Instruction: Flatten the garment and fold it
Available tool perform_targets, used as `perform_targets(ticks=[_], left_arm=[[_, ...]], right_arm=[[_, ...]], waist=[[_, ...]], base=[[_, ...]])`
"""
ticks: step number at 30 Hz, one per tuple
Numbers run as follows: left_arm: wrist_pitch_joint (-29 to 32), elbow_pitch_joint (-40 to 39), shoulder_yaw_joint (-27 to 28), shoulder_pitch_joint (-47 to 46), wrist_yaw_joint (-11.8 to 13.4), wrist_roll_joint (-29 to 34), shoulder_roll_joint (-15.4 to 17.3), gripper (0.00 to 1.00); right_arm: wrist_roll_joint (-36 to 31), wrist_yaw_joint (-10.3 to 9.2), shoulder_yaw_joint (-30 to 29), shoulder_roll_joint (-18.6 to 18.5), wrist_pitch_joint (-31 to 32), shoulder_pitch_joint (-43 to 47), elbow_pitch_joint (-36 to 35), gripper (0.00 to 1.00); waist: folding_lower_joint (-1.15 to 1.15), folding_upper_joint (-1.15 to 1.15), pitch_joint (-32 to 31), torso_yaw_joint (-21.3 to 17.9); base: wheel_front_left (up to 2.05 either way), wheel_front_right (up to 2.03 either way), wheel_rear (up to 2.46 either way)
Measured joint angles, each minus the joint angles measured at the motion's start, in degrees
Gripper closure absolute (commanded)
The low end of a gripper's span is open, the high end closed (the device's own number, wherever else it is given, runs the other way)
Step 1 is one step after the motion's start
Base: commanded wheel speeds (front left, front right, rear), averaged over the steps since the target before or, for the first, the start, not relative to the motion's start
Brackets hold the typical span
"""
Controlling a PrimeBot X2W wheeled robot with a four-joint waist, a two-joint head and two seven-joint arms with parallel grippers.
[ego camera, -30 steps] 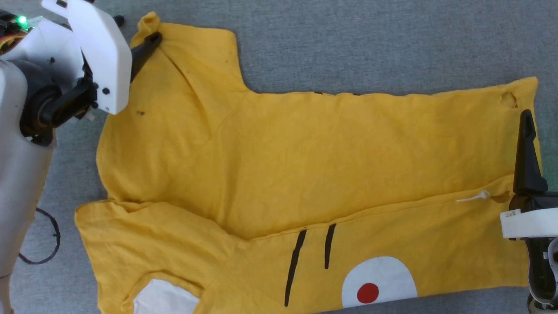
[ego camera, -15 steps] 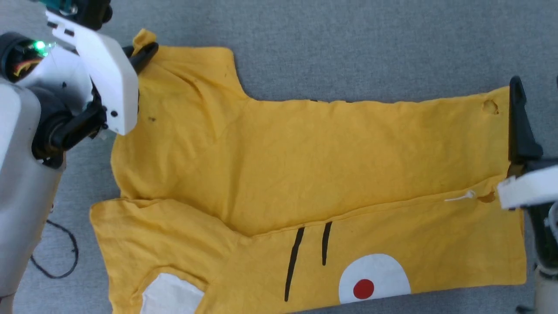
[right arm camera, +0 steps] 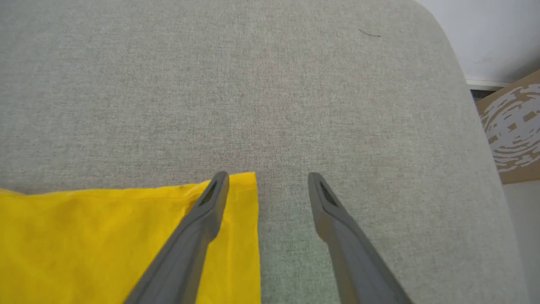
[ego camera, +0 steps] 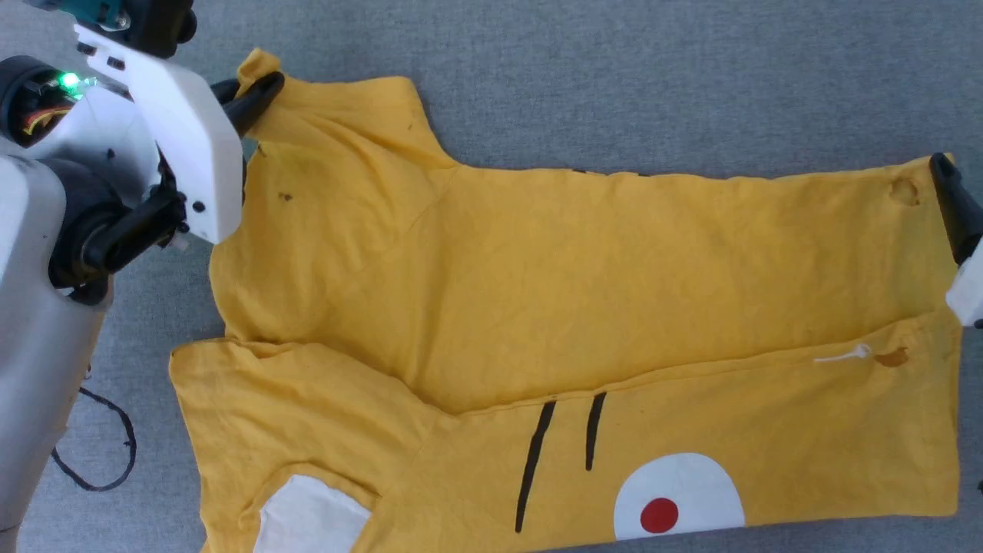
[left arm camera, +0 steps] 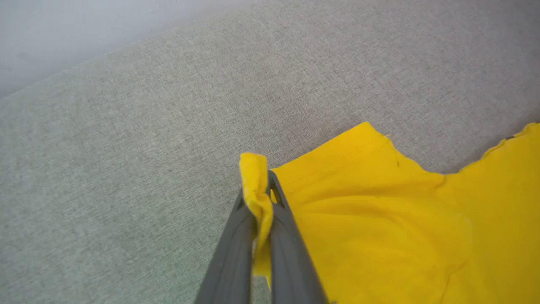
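Garment: the yellow T-shirt lies spread along the grey padded surface, with its printed part, which shows along your near edge, folded over the plain far half
Left gripper: jaws pinched tight on the far sleeve corner, with a tuft of yellow cloth poking out between the fingers
Right gripper: jaws wide apart and holding nothing. One finger sits over the far hem corner, the other over bare grey surface beside it. Whether either touches down, you cannot tell
Step in hand: by my read, you are taking hold of the two far corners for the next fold, with the sleeve end caught and the hem end not yet
Next move calls for: shift the right gripper a little onto the shirt so the corner sits squarely between the jaws, then close. After that, move both arms together with even tension
Watch: the cloth is thin and the sleeve pinch is small, so a hard pull may slip it
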Motion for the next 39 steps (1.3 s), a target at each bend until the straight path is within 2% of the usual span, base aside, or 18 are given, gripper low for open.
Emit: perform_targets(ticks=[6, 7, 8, 9, 10, 17, 25, 30, 39], left_arm=[[-0.01, -0.20, 0.03, -0.19, 0.00, -0.41, 0.02, 1.00], [-0.01, -0.19, 0.03, -0.32, 0.00, -0.41, 0.01, 1.00], [-0.01, -0.13, 0.03, -0.53, 0.00, -0.41, 0.03, 1.00], [0.00, -0.10, 0.03, -0.76, 0.00, -0.41, 0.03, 1.00], [0.00, -0.08, 0.03, -0.88, 0.00, -0.42, 0.03, 1.00], [-2.36, 0.33, 1.47, -0.85, 0.08, -2.66, -0.73, 1.00], [-8.88, -2.40, 5.57, 3.33, 0.09, -6.61, -1.67, 1.00], [-12.63, -7.60, 8.44, 10.61, 0.16, -8.83, -0.94, 1.00], [-19.11, -19.16, 14.06, 30.64, 2.48, -13.88, 0.31, 1.00]], right_arm=[[1.25, 0.00, 1.58, 0.38, 2.31, -1.47, 2.26, 0.00], [1.45, 0.00, 1.57, 0.38, 3.25, -1.73, 2.47, 0.32], [1.78, -0.02, 1.52, 0.35, 4.22, -1.97, 2.45, 0.59], [1.97, -0.02, 1.35, 0.37, 4.92, -2.25, 2.32, 0.71], [2.12, -0.02, 1.31, 0.41, 5.71, -2.64, 2.08, 1.00], [2.11, -0.01, 1.58, 0.49, 6.59, -2.94, 0.96, 1.00], [3.72, -0.01, 0.45, 0.65, 2.27, -0.70, -1.88, 1.00], [6.14, -0.01, -0.82, 1.65, -0.60, 4.54, -3.57, 1.00], [11.14, -0.01, -3.42, 4.87, -5.76, 16.22, -5.45, 1.00]], waist=[[0.00, 0.00, 2.19, 0.88], [0.00, 0.00, 2.46, 1.05], [0.00, 0.00, 2.68, 1.22], [0.00, 0.00, 2.84, 1.41], [0.00, 0.00, 2.94, 1.60], [0.00, 0.00, 1.41, 2.01], [0.00, 0.00, -3.25, 2.03], [0.00, 0.00, -6.88, 2.15], [-0.01, 0.00, -12.69, 2.35]], base=[[0.00, 0.00, 0.00], [0.00, 0.00, 0.00], [0.00, 0.00, 0.00], [0.00, 0.00, 0.00], [0.00, 0.00, 0.00], [0.00, 0.00, 0.00], [0.00, 0.00, 0.00], [0.00, 0.00, 0.00], [0.00, 0.00, 0.00]])
